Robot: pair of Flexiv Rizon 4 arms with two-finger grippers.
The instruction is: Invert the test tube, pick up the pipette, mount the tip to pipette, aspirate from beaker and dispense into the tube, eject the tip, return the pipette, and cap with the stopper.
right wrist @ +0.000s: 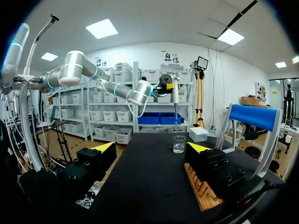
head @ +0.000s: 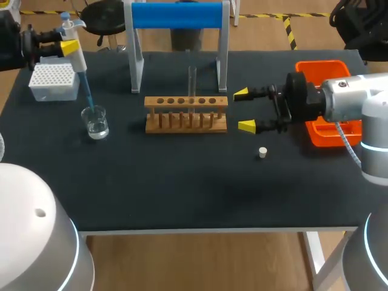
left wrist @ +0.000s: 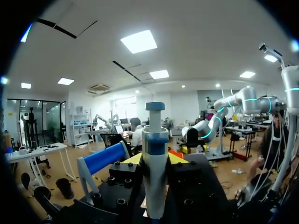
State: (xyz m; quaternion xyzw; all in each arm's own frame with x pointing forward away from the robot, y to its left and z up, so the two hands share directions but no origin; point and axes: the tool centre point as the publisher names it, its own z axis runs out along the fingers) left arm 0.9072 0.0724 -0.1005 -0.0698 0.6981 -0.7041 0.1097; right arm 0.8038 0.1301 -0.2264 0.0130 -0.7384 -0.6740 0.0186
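- Left claw (head: 68, 46): at the far left corner of the surface (head: 182, 188), clamped on the pipette (head: 80, 63). In the left wrist view, both yellow tips press its body from two sides.
- Pipette: held tilted, plunger uppermost. Its blue tip (head: 88, 97) reaches down into the beaker's mouth.
- Beaker (head: 96, 122): glass, holding clear liquid, just in front of the tip box (head: 53, 82).
- Rack (head: 186, 114): wooden, at mid-surface, in front of the blue-barred stand (head: 177, 16).
- Tube (head: 191, 80): upright in a middle hole of the rack, uncapped.
- Right claw (head: 244, 110): level beside the rack's right end, fingers wide apart, holding nothing.
- Stopper (head: 262, 152): lies on the surface just in front of the right claw, apart from it.
- Orange tray (head: 327, 71): at the right edge, partly under the right arm.
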